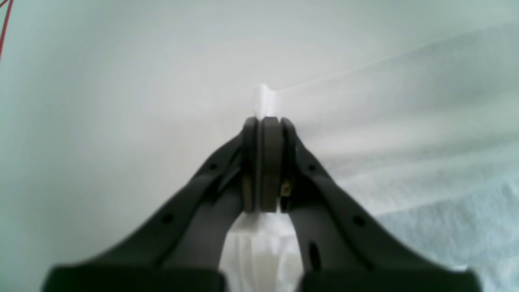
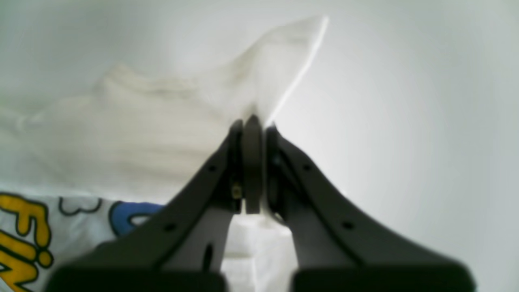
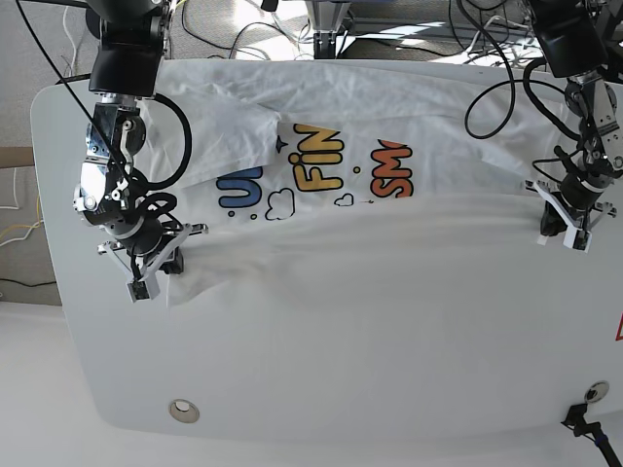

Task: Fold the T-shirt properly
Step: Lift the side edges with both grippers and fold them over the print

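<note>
Both end effectors, left (image 3: 568, 226) and right (image 3: 156, 261), are clamped tight on pinches of the T-shirt (image 3: 389, 282) spread over the white bench (image 3: 127, 389), and that floppy, light cotton looks best gripped at corners.

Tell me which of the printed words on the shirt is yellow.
It is the middle word of the three visible on the T-shirt. The word to its left is blue, and the one to its right is orange-red.
</note>
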